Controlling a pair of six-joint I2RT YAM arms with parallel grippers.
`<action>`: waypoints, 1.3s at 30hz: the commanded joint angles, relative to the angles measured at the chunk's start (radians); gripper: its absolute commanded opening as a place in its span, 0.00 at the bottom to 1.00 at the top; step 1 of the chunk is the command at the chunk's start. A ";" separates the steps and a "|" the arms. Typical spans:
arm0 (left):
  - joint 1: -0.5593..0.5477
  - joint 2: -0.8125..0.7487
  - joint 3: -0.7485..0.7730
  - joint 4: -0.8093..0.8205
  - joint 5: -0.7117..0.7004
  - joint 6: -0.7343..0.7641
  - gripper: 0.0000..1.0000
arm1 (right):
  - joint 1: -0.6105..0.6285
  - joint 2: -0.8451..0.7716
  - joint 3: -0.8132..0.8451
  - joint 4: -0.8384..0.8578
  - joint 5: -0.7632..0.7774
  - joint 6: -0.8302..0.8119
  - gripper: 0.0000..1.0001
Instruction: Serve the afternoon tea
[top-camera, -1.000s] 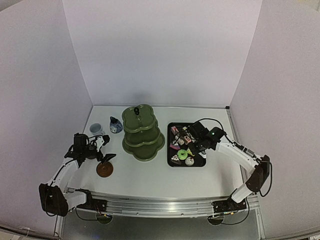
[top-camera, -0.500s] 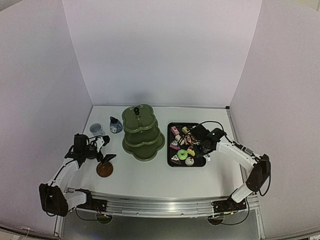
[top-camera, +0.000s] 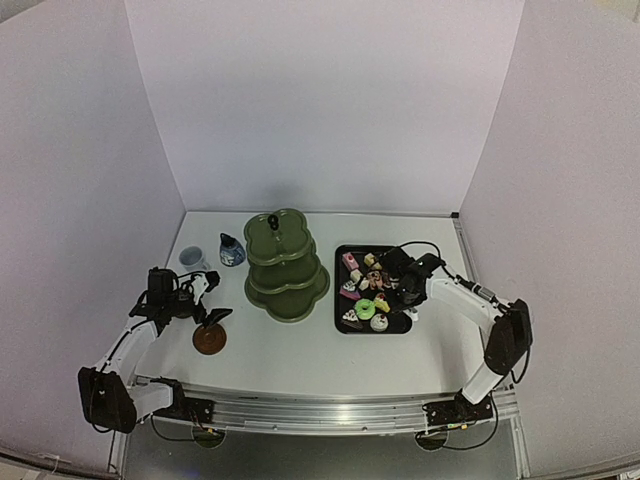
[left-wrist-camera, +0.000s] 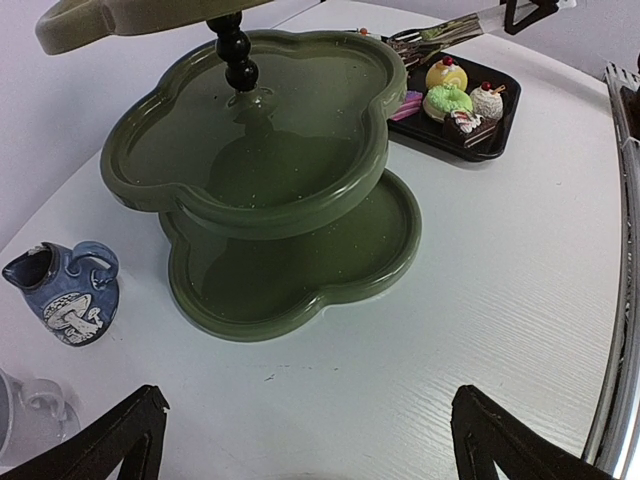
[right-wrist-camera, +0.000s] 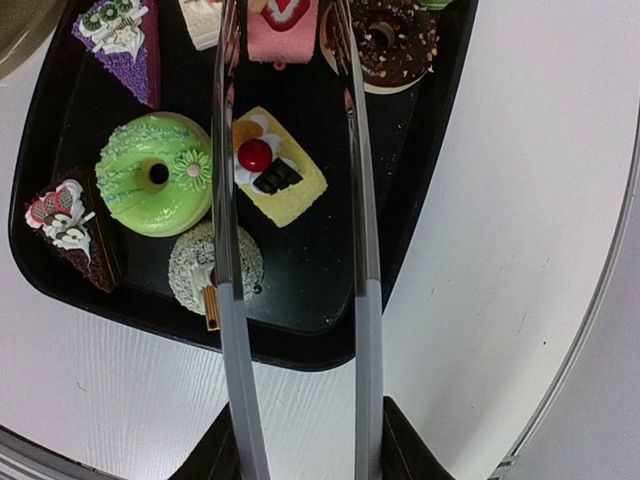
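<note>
While the left fingers (left-wrist-camera: 115, 445) are spread wide above the counter (top-camera: 300, 350), nothing is held between them. They are seen near the brown round coaster (top-camera: 210, 339). The white mug (top-camera: 192, 259) and the small blue pot (top-camera: 232, 250) are set further back. The green stand (top-camera: 287, 265) is set upright in the middle of the counter. The thin metal tongs (right-wrist-camera: 228, 250) are gripped by the right fingers (right-wrist-camera: 405, 445), which are closed narrow on them. The tongs are held over the black tray (right-wrist-camera: 330, 300), to the right of the stand. The small cakes (top-camera: 366, 290) are laid on that tray. A yellow cake (right-wrist-camera: 275, 175) with a red cherry is seen between the two tong arms, and a green ring cake (right-wrist-camera: 155, 188) is placed just beside it.
</note>
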 joint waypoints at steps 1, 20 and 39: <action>-0.003 -0.017 0.009 0.012 0.004 0.021 1.00 | -0.014 0.018 0.003 0.058 -0.041 -0.004 0.37; -0.003 -0.012 0.009 0.023 0.002 0.010 1.00 | -0.019 -0.094 0.086 0.021 0.073 -0.005 0.00; -0.003 -0.021 -0.014 0.074 0.007 -0.026 1.00 | 0.125 0.091 0.224 0.180 -0.253 -0.068 0.00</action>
